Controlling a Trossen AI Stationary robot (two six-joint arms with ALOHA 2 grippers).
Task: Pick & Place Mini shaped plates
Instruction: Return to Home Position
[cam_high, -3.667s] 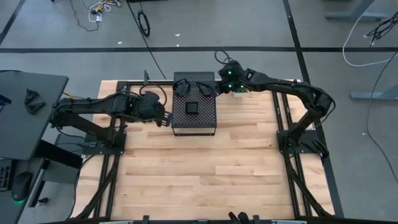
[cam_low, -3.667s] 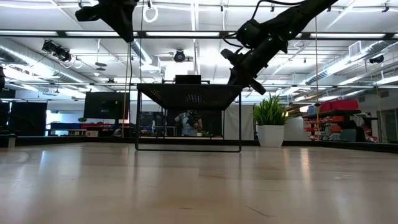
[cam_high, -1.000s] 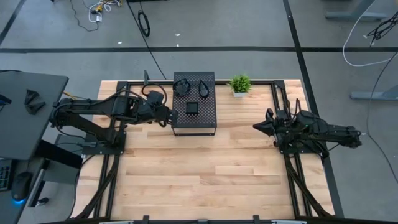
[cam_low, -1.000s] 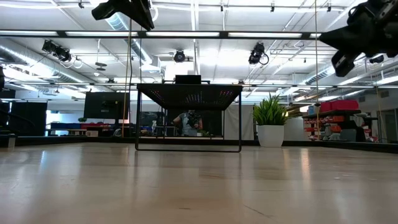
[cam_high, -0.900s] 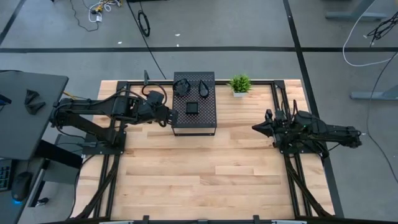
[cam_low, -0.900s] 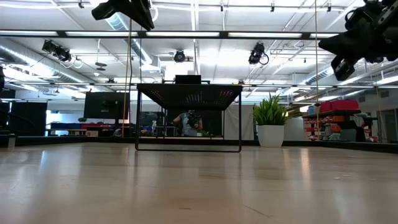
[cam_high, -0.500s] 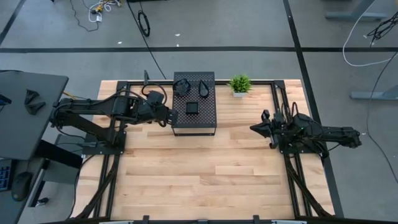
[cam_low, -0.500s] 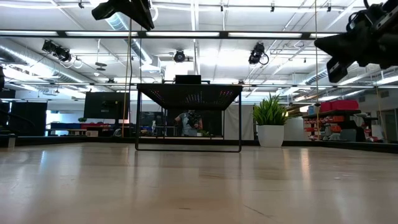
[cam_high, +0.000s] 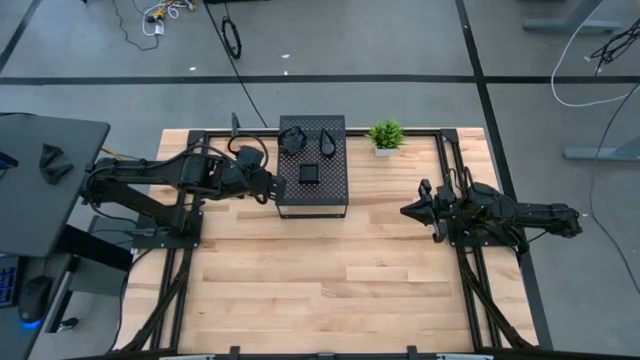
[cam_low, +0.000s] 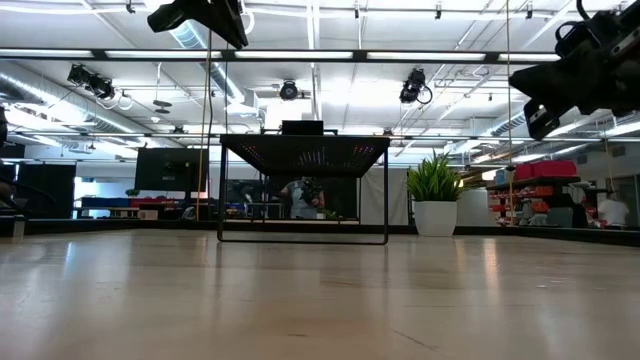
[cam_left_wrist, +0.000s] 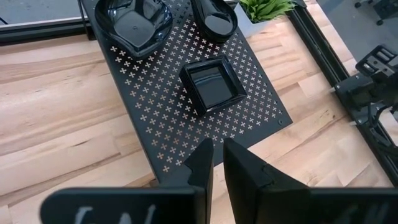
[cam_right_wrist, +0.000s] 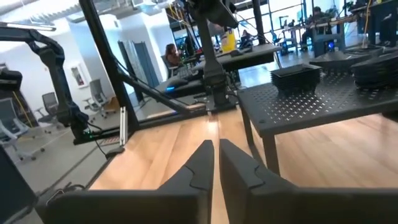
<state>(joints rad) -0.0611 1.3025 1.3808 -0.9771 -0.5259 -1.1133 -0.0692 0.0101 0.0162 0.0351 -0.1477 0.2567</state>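
The black shelf (cam_high: 327, 196) with small holes stands at 12 o'clock on the wooden table (cam_high: 330, 280), and all the small plates that can be seen lie on its top. The square plates (cam_high: 309, 173) sit in a stack near the middle of the shelf. From them, the rounded plates (cam_high: 292, 138) lie at 11 o'clock and the drop-shaped plates (cam_high: 328, 140) at 1 o'clock, each stack apart from the others. A small green plant (cam_high: 385, 135) stands on the table just beside the shelf, at its 2 o'clock corner. The left gripper (cam_high: 273, 189) hangs above the 9 o'clock edge of the shelf. In its wrist view its fingers (cam_left_wrist: 202, 163) stand almost together, with only a thin slit and nothing between them. The right gripper (cam_high: 405, 211) hangs in the air at 3 o'clock of the table, well apart from the shelf, pointing toward the middle. Its fingers (cam_right_wrist: 198, 167) are also nearly together and hold nothing.
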